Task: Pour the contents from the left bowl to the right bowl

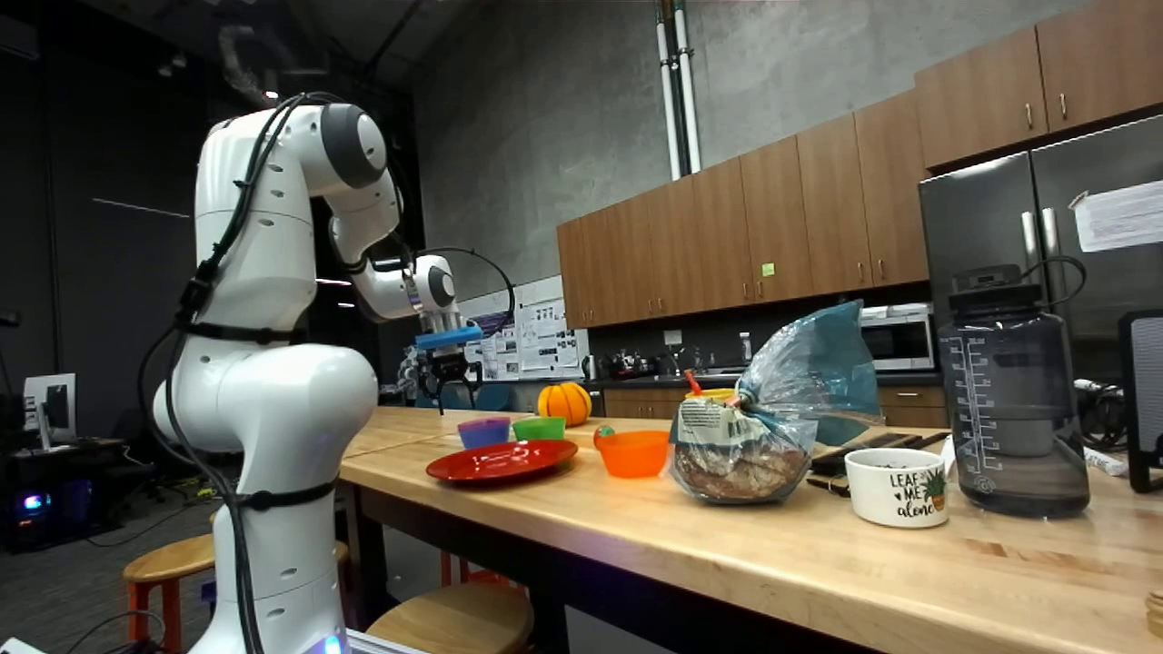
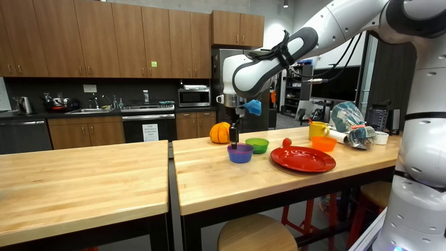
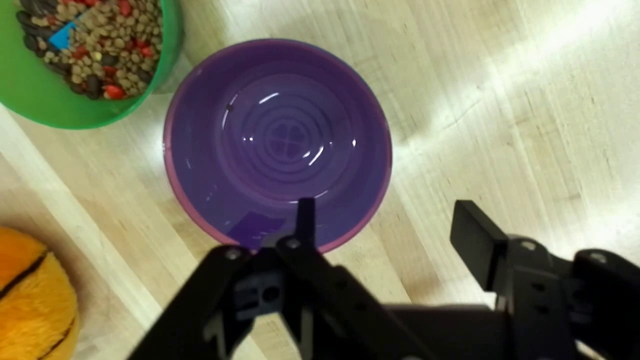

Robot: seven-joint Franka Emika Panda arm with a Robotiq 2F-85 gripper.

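Observation:
The left bowl point(image 3: 280, 135) is small, purple-blue and upright on the table, and looks empty but for a dark speck. It shows in both exterior views point(image 1: 484, 432) point(image 2: 241, 156). A green bowl point(image 3: 30, 90) stands beside it, holding brown grains with red and dark bits and a blue piece; it also shows in both exterior views point(image 1: 540, 428) point(image 2: 259, 146). My gripper point(image 3: 384, 202) is open and empty, pointing down at the left bowl's edge point(image 1: 459, 404) point(image 2: 234, 146). One finger overlaps its rim in the wrist view, the other is outside; contact cannot be told.
A plush pumpkin point(image 2: 220, 132) sits behind the bowls. A red plate point(image 2: 303, 160) lies nearby, with a strawberry point(image 2: 286, 142) and an orange bowl point(image 1: 633, 454) past it. A yellow mug point(image 2: 317, 130), a bag point(image 1: 745, 454), a white pot point(image 1: 895, 488) and a bottle point(image 1: 1013, 409) stand farther along.

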